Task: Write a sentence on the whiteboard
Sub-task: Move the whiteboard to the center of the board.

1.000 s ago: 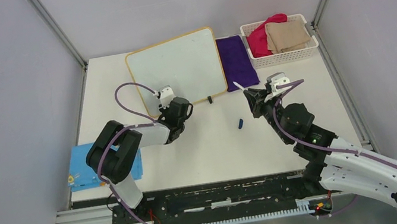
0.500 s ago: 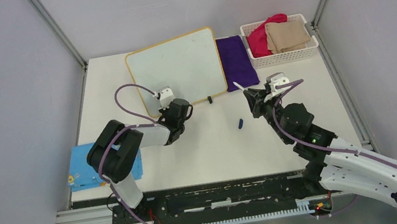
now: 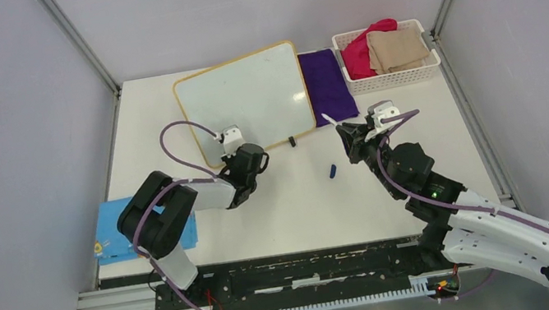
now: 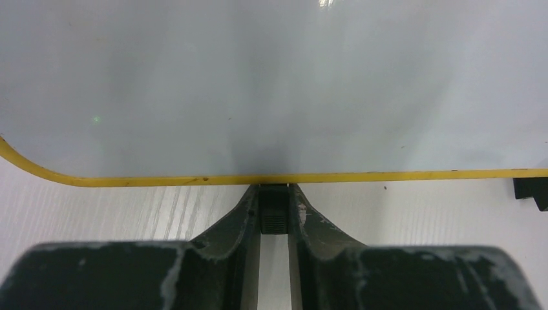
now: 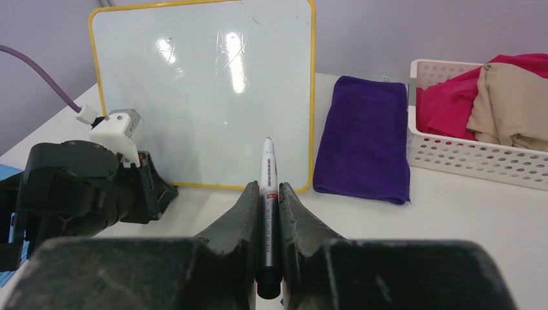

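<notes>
Our left gripper (image 4: 274,194) pinches a black foot (image 4: 274,221) on the near edge of the whiteboard (image 3: 245,97), blank, far across the table (image 3: 296,210); our right gripper (image 5: 269,194) clamps the marker (image 5: 267,165). We should brace the board and touch down lightly.

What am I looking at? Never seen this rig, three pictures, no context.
Two robot arms bolted at the near edge of a table. The overhead picture looks down from behind them; the other two come from cameras on each wrist, looking out past that arm's own jaws. On it: a board, blank so far, a purple cloth, a basket of clothes, a blue booklet and a small blue piece, possibly a cap. The left jaws are closed on a black foot at the board's edge; the right jaws hold a marker, tip toward the board.
</notes>
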`<state>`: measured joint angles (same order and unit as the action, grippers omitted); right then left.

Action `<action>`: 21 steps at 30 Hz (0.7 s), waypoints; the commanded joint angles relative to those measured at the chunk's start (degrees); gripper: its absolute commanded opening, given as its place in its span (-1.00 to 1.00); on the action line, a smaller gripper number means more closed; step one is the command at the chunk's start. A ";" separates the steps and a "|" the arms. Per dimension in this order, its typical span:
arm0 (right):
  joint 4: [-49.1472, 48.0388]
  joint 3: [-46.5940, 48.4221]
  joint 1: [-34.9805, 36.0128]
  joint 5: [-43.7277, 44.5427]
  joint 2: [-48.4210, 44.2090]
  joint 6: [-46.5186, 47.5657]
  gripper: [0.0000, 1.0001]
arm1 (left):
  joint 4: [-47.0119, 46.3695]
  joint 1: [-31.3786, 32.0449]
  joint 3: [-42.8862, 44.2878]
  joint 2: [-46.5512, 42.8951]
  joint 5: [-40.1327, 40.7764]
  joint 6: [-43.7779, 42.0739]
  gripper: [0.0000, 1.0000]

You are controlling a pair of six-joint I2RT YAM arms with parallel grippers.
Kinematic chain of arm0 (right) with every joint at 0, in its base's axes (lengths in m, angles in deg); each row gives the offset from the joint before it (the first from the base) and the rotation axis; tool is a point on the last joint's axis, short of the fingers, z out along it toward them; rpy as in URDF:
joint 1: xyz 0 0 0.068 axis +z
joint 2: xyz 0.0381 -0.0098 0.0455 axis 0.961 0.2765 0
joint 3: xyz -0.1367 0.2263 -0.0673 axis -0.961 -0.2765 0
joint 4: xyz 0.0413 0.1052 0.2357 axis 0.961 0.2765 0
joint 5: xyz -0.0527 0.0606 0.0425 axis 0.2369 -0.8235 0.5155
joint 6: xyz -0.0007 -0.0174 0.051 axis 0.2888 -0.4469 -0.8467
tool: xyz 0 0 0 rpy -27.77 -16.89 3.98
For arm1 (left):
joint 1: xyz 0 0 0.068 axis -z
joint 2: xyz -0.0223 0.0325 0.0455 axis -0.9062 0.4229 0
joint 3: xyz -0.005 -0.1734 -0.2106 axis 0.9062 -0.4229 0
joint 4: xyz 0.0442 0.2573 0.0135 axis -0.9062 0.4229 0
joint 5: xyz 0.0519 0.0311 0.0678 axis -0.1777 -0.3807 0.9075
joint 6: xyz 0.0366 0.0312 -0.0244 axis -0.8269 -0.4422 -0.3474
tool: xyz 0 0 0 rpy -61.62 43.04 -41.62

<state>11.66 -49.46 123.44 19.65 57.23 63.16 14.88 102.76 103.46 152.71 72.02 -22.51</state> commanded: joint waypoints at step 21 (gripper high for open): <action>0.59 -1.99 0.27 -0.94 -3.83 -1.40 -1.00 | 12.96 18.01 -4.68 -6.17 8.06 17.77 -0.96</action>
<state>12.71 -51.13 123.44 19.19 54.56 62.68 22.20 119.00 98.80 147.25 78.71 -12.83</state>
